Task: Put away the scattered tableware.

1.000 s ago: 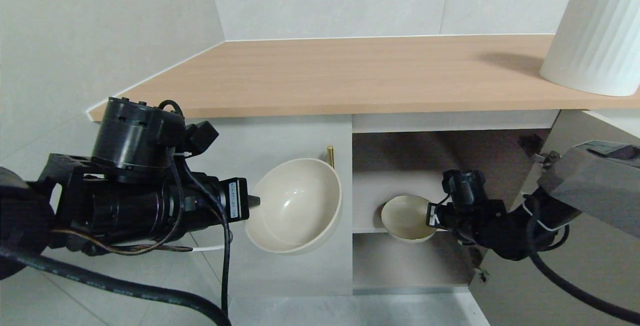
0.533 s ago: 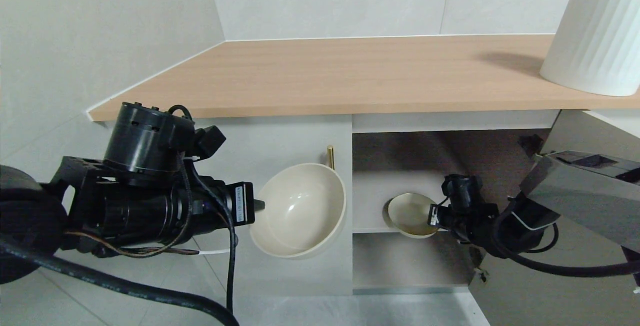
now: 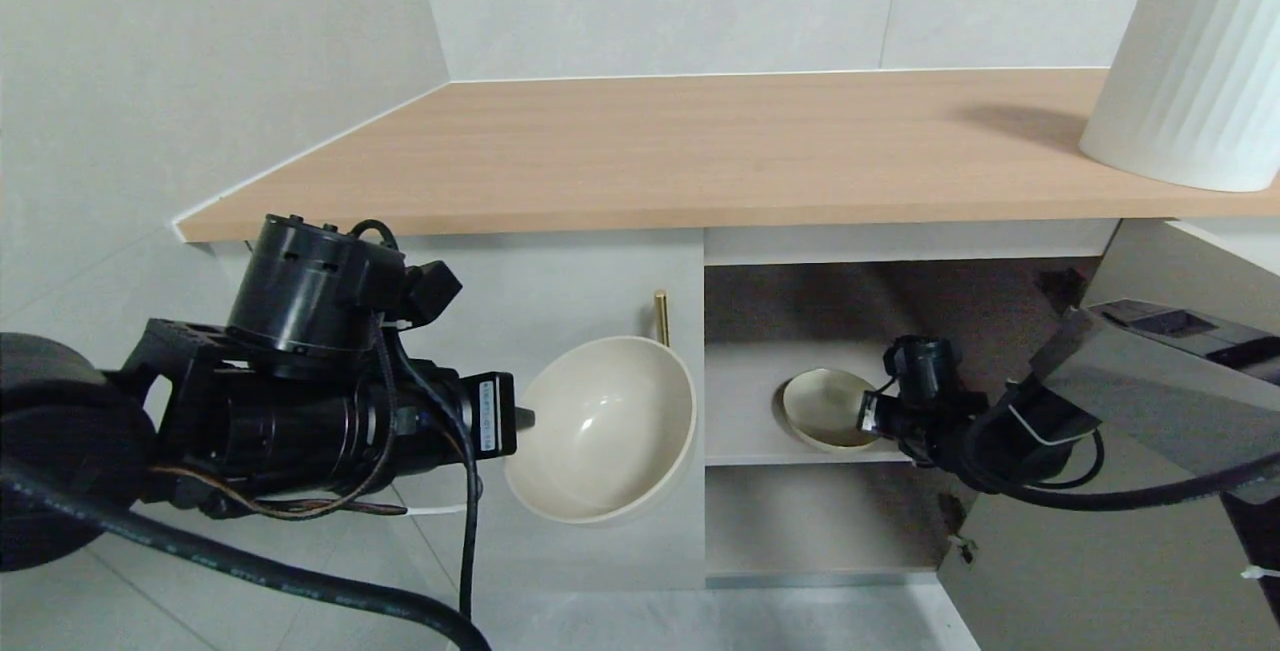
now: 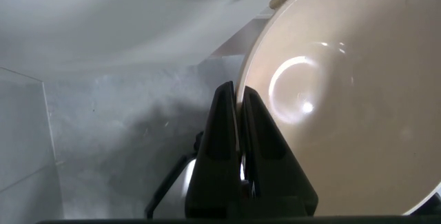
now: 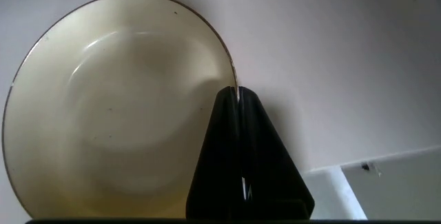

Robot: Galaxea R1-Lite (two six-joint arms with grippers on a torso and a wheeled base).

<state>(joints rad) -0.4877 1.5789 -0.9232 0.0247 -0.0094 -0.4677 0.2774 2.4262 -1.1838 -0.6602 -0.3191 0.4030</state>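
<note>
Right, notes from my console. Biggest thing before me is the wooden countertop (image 3: 700, 151), running along the tiled wall. A white ribbed vessel (image 3: 1190, 61) stands on it at my far right.

Under the counter is the grey cabinet (image 3: 600, 271). Its left door is closed. The right compartment stands open, with a shelf (image 3: 745, 431) across its middle.

Next in size is the large cream bowl (image 3: 610, 431). It hangs in the air in front of the closed left door, tipped so that its hollow faces my head camera. My left gripper (image 3: 528, 418) is clenched on its rim at the side nearer the arm. In the left wrist view the two fingers (image 4: 224, 120) pinch the bowl's (image 4: 344, 93) edge, one on the inside and one on the outside.

Smaller is the pale dish (image 3: 822, 409), inside the open compartment just above the shelf and about level, hollow up. I cannot tell whether it touches the shelf. My right gripper (image 3: 868, 416) is pinched tight on its right rim. The right wrist view shows the thin rim of the dish (image 5: 117, 107) clamped between the closed fingers (image 5: 224, 134).

Smallest is the brass handle (image 3: 661, 316) on the closed door, upright, just above the large bowl's rim.
</note>
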